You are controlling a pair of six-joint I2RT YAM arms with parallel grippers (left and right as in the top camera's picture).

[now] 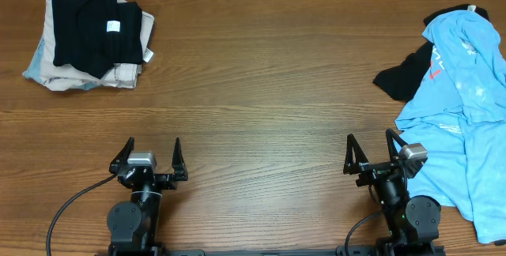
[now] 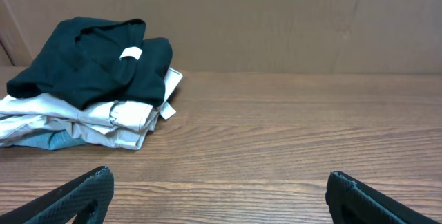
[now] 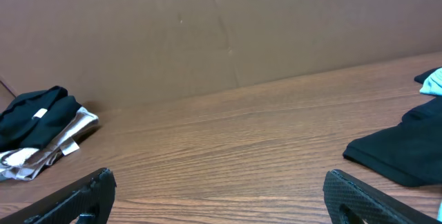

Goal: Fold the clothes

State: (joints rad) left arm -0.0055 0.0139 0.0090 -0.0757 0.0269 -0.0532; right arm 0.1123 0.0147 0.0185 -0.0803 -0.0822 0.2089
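**Both arms at the near edge of the table (image 1: pixel 261 90), overhead and wrist views.**

- **Left pincer:** The left pincer (image 1: pixel 152 147) has its two fingers spread wide, with nothing between them.
- **Right pincer:** The right pincer (image 1: pixel 370 141) is spread in the same way and is also empty. Each wrist view shows only bare wood between the two dark fingertips.
- **Light blue T-shirt:** The light blue T-shirt (image 1: pixel 466 129) lies crumpled and unfolded just to the right of the right pincer. It reaches from beside the arm's base to well ahead of the pincer. White lettering and a small red mark show on its far part.
- **Loose black garment:** The loose black garment (image 1: pixel 405 76) lies ahead of the right pincer and to its right. It is partly tucked under the T-shirt's left edge.
- **Folded stack:** The folded stack (image 1: pixel 59 74) sits well ahead of the left pincer and to its left.
  - On top is a folded black garment (image 1: pixel 87 31) bearing a small white label (image 1: pixel 113 26).
  - Pale cloth lies beneath it.
- **Background:** A cardboard wall (image 2: pixel 276 16) stands behind the table, beyond both pincers.
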